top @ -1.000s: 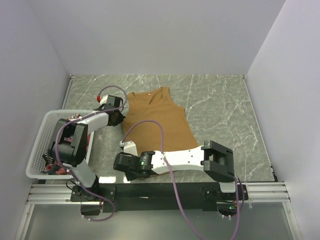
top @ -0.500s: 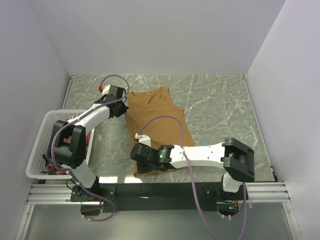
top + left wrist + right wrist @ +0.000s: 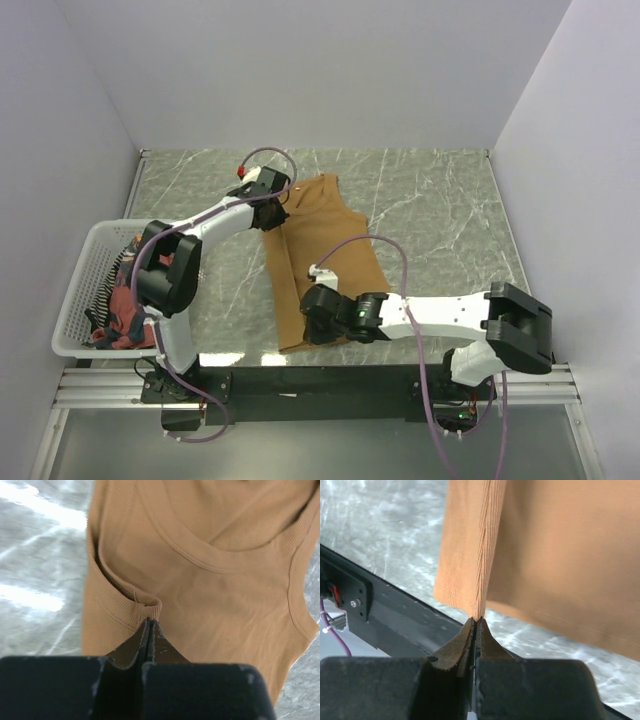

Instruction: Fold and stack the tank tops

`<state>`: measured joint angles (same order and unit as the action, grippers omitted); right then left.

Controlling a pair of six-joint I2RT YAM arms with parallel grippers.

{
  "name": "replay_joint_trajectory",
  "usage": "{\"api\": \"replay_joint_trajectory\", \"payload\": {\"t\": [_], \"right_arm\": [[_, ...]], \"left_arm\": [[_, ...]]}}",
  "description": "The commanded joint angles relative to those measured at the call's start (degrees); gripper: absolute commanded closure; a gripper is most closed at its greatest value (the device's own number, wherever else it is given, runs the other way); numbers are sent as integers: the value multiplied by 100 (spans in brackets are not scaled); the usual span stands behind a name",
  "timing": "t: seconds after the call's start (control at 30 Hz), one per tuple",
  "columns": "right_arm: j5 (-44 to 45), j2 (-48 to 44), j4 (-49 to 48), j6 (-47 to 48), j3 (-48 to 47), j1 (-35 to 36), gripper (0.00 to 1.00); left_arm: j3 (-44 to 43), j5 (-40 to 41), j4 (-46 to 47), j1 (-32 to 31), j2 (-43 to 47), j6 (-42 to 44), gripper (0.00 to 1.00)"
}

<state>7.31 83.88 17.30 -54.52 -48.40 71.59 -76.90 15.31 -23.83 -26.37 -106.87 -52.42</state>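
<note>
Tan-brown tank top (image 3: 325, 240) lies on the marble tabletop (image 3: 440, 200), neckline toward the far wall, with its left side drawn up into a long fold. My left arm stretches far forward past the white basket (image 3: 72, 300). My left hand (image 3: 274, 204) has its fingers pinched together on the ribbed armhole edge beside the strap. My right arm crosses low along the near edge of the tabletop, and my right hand (image 3: 312, 318) is clamped on the hem corner at the near end of that same fold. Rust-red top (image 3: 125, 305) and striped top (image 3: 112, 268) sit bunched in the basket.
</note>
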Motion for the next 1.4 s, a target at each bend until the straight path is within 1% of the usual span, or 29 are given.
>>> {"api": "replay_joint_trajectory", "payload": {"t": [0.0,0.17,0.5,0.87,1.13,1.23,1.3,1.33,1.37], "right_arm": [[-46,-433,-306,-120,400,-137,100],[-46,-732,-411,-199,806,-286,100],[77,-829,-543,-384,1333,-313,100],[271,-978,-500,-507,1553,-321,100],[280,-917,-579,-603,1702,-304,100],[323,-952,-570,-656,1738,-304,100],[332,-970,-552,-656,1738,-304,100],[367,-996,-535,-647,1729,-304,100],[402,-1005,-422,-656,1711,-304,100]], "left_arm": [[-438,218,-68,-175,-149,-75,99],[-650,271,-95,-377,-440,-58,99],[-765,306,-16,-641,-694,-57,99],[-808,192,186,-703,-748,171,99],[-817,-89,441,-747,-827,461,99],[-835,-133,423,-755,-888,496,98],[-870,-142,354,-755,-967,514,94],[-879,-151,345,-756,-976,523,92],[-844,-169,353,-756,-976,540,85]]}}
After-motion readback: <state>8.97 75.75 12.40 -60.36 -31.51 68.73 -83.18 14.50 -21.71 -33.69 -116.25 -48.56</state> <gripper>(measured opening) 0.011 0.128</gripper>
